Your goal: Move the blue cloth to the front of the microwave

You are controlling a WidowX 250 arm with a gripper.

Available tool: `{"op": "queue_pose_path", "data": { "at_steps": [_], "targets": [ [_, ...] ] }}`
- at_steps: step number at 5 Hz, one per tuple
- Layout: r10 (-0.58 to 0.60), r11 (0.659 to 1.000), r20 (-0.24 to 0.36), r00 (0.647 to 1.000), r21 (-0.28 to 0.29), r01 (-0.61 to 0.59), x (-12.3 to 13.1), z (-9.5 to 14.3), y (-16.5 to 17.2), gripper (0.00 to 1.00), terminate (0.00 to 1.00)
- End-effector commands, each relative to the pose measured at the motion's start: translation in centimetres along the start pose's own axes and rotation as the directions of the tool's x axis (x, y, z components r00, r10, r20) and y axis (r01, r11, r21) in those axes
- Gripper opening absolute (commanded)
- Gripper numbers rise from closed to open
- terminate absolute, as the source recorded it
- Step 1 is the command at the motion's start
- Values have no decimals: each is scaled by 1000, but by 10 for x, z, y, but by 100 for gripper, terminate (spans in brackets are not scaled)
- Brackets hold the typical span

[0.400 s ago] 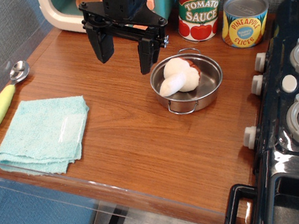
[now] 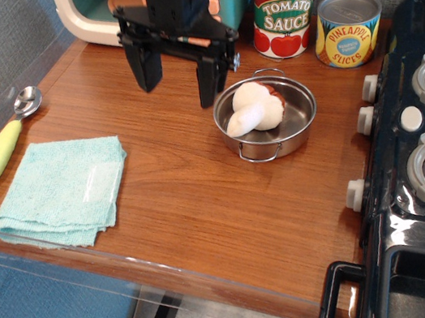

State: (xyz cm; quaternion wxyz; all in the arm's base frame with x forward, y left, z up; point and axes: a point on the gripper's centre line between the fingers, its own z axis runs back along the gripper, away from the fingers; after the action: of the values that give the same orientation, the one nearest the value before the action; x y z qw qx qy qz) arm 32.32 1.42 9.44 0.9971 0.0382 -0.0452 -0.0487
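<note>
- Since the earlier frame, tool [image 2: 180,85] has hardly moved; jaws spread, empty.
- Blue cloth [image 2: 62,191] lies flat at worktop [image 2: 177,190] front-left edge, well apart, down-left of tool.

Bare wood lies open between the blue cloth [image 2: 62,192] and the microwave [image 2: 100,14], toward one o'clock from the cloth. The gripper [image 2: 181,86] (jaws apart, empty) hangs over that stretch. At three o'clock stands the steel pot [image 2: 266,119]; at ten o'clock, the spoon [image 2: 5,139].
</note>
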Motion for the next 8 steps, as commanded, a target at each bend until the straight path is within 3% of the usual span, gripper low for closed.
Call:
{"op": "queue_pose_path", "data": {
  "at_steps": [1,2,3,5,7,8],
  "targets": [
    [34,999,6,999,-4,-34,-43,-4,44,100,0],
    [-5,999,29,1000,45,4,-61,-5,62,100,0],
    [-25,999,65,998,35,23,-69,-15,75,100,0],
    [72,997,51,996,22,-73,-74,-46,105,100,0],
    [101,993,11,995,68,-101,-85,-77,117,100,0],
    [70,996,-5,998,56,-69,-75,-93,116,100,0]
  ]
}}
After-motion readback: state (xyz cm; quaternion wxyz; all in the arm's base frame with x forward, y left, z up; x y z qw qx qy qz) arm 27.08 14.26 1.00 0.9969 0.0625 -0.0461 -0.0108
